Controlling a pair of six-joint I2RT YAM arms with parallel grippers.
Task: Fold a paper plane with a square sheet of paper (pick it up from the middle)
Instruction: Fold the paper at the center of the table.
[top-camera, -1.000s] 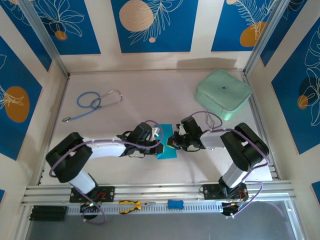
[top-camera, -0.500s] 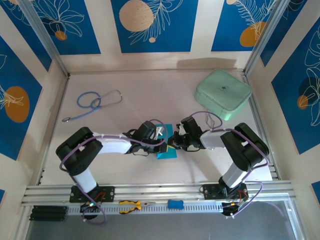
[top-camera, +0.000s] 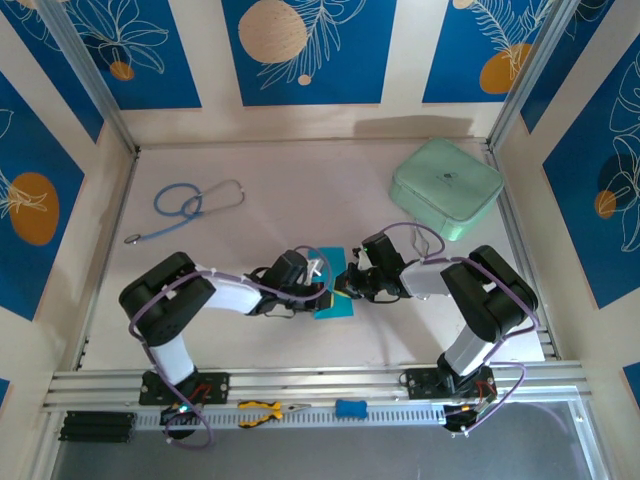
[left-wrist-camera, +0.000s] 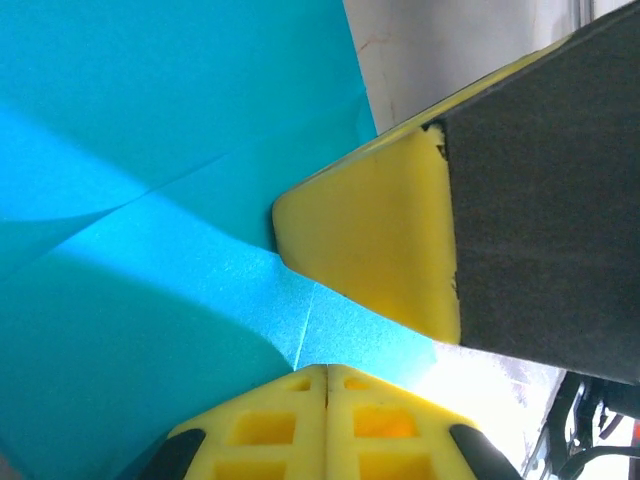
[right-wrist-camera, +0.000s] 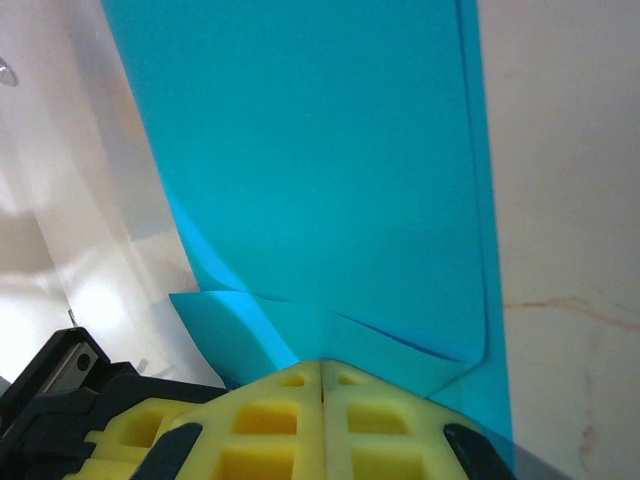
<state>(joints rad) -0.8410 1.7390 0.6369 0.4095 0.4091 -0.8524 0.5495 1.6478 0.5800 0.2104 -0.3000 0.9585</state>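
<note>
Paper first: square sheet of paper (top-camera: 335, 305), cyan-blue, creased into a narrower shape, flat on the table (top-camera: 300, 190) around the middle, right between the two claws. Left gripper (top-camera: 322, 293) pads pressed together, pressing down on the sheet's left side, with creases fanning out from the left gripper (left-wrist-camera: 327, 375) tips in the wrist shot. Right gripper (top-camera: 347, 288) same deal, pads together on the opposite edge, small folded layers bunching right at the right gripper (right-wrist-camera: 322, 368) tips. One yellow finger (left-wrist-camera: 380, 240) of the right claw poking onto the sheet too. Mint-green case (top-camera: 446, 186) far right, stethoscope (top-camera: 190, 205) far left, both well apart from the paper. Yellow pliers (top-camera: 262, 411) and small blue block (top-camera: 350, 408) down on the front rail.
</note>
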